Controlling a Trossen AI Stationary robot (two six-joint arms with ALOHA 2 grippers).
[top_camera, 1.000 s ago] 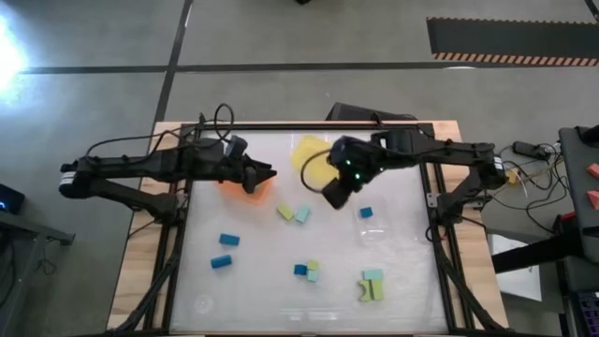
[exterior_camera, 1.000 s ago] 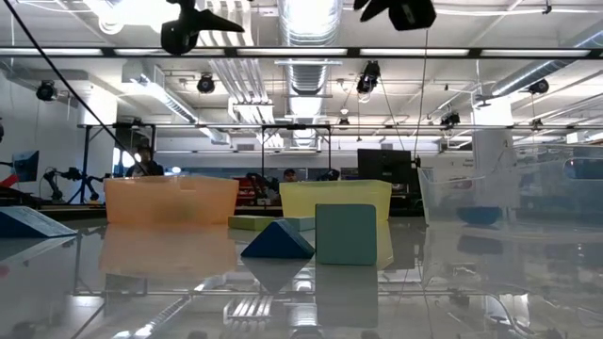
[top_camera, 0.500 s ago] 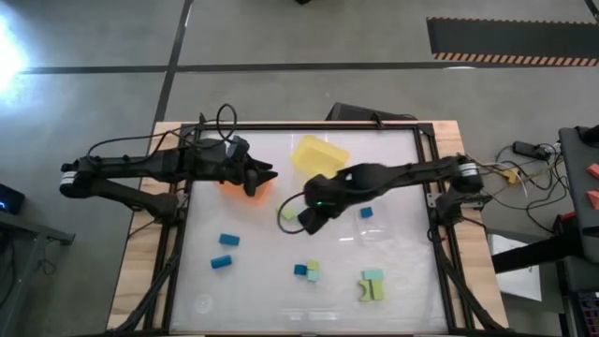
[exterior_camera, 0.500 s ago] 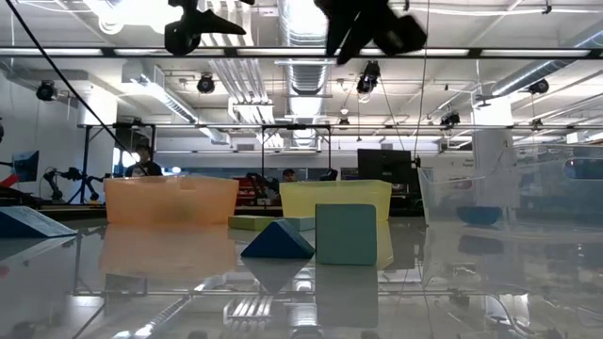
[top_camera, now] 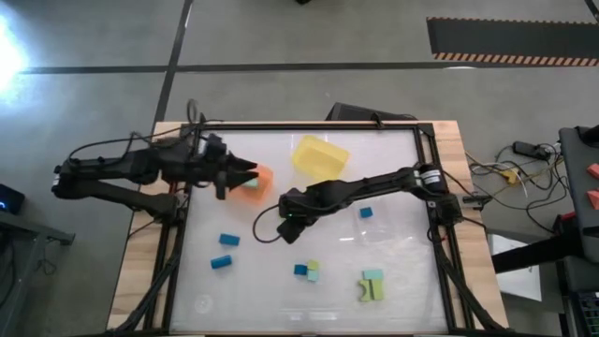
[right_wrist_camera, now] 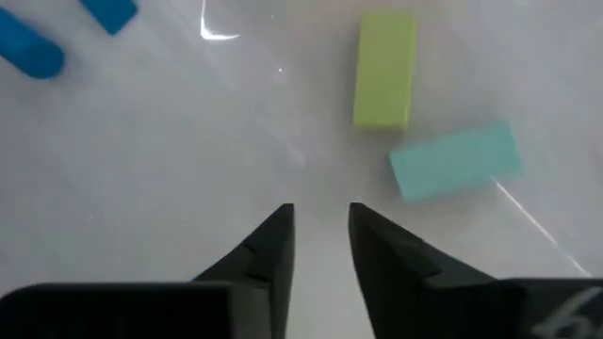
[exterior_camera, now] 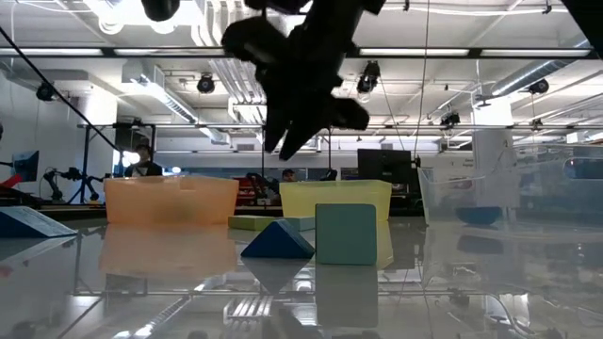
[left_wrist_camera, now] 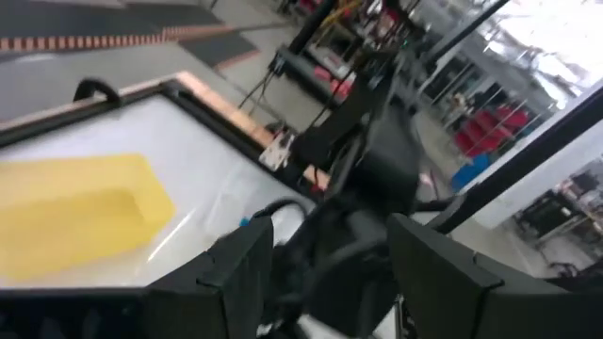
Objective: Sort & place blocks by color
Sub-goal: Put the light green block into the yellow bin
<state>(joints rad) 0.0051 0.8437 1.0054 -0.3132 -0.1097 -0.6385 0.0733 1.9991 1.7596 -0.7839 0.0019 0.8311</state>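
Note:
In the right wrist view a yellow-green bar block (right_wrist_camera: 384, 68) and a teal bar block (right_wrist_camera: 455, 162) lie flat on the white table. My right gripper (right_wrist_camera: 320, 235) hovers above and just short of them, slanting down, its fingers a narrow gap apart with nothing between. Its arm covers both blocks in the high view, where the right gripper (top_camera: 288, 213) is mid-table. Blue blocks (top_camera: 229, 240) lie at the near left, and mixed blocks (top_camera: 372, 283) at the near right. My left gripper (top_camera: 245, 176) stands open beside the orange bin (top_camera: 260, 183), holding nothing.
A yellow bin (top_camera: 320, 154) stands at the far middle. A clear bin (exterior_camera: 471, 193) stands at the right in the low view. A single blue block (top_camera: 365, 212) lies right of my right gripper. A blue wedge (exterior_camera: 278, 240) and a teal cube (exterior_camera: 346, 234) sit near the low camera.
My right gripper has swung down from beside the yellow bin, toward the table's left and near edges, to just above the yellow-green and teal blocks. My left gripper has drawn back toward the table's left edge, off the orange bin. No block has moved.

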